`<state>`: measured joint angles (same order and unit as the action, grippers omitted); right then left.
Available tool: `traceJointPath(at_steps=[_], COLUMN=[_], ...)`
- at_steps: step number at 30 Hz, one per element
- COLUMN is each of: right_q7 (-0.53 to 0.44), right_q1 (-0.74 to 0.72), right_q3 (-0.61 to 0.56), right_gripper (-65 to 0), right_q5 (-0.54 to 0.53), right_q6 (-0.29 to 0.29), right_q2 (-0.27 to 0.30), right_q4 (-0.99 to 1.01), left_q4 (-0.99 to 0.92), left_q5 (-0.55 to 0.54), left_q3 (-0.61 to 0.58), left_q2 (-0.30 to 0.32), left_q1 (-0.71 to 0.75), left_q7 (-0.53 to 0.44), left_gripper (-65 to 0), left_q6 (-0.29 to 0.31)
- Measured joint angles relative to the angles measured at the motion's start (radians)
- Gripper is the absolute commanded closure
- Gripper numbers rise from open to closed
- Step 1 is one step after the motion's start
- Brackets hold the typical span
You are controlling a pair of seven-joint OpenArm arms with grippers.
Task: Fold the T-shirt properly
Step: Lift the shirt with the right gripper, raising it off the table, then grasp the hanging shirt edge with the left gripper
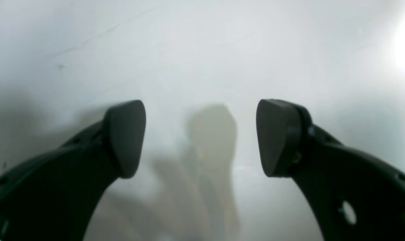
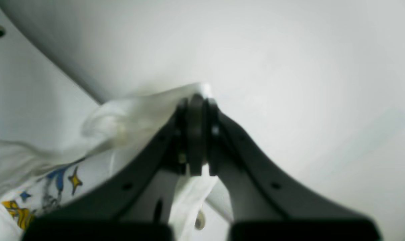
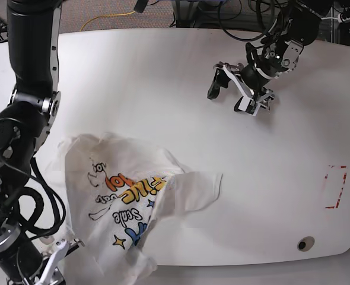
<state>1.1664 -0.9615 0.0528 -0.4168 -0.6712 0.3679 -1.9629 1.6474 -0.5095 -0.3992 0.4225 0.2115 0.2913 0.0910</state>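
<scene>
One T-shirt [image 3: 136,199] lies on one white table [image 3: 163,77]. Two arms work over it, each with one gripper: the left gripper [image 3: 229,90] and the right gripper [image 2: 195,134], so two grippers in all. One red rectangle [image 3: 336,186] is marked on the table, and two small round holes sit near its edge. One yellow cable [image 3: 107,18] runs behind.

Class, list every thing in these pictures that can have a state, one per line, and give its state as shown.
T-shirt: crumpled and unfolded, print side up, lying at the table's near edge, one part pinched and lifted.
Right gripper: shut on T-shirt fabric.
Left gripper: open, empty, above bare table, away from the T-shirt.
Table: white, bearing the T-shirt; a red rectangle mark and two small holes sit near one edge.
</scene>
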Motion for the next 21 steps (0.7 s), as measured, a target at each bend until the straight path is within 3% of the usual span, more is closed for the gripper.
traceJointPath(at_steps=[12, 21], right_q7=[-0.008, -0.009], right_q1=[-0.311, -0.298], right_q3=[-0.185, -0.195], right_gripper=[0.0, 0.0], right_q5=[0.066, 0.069], right_q6=[-0.009, -0.006], right_q2=[-0.101, -0.226], right_q4=[0.135, 0.322], left_q4=[0.025, 0.033], left_q5=[0.002, 0.001], left_q3=[0.063, 0.064], left_q2=[0.002, 0.003], left_q1=[0.038, 0.040], left_q7=[0.002, 0.002], left_gripper=[-47.6, -47.6], left_q6=[-0.004, -0.002])
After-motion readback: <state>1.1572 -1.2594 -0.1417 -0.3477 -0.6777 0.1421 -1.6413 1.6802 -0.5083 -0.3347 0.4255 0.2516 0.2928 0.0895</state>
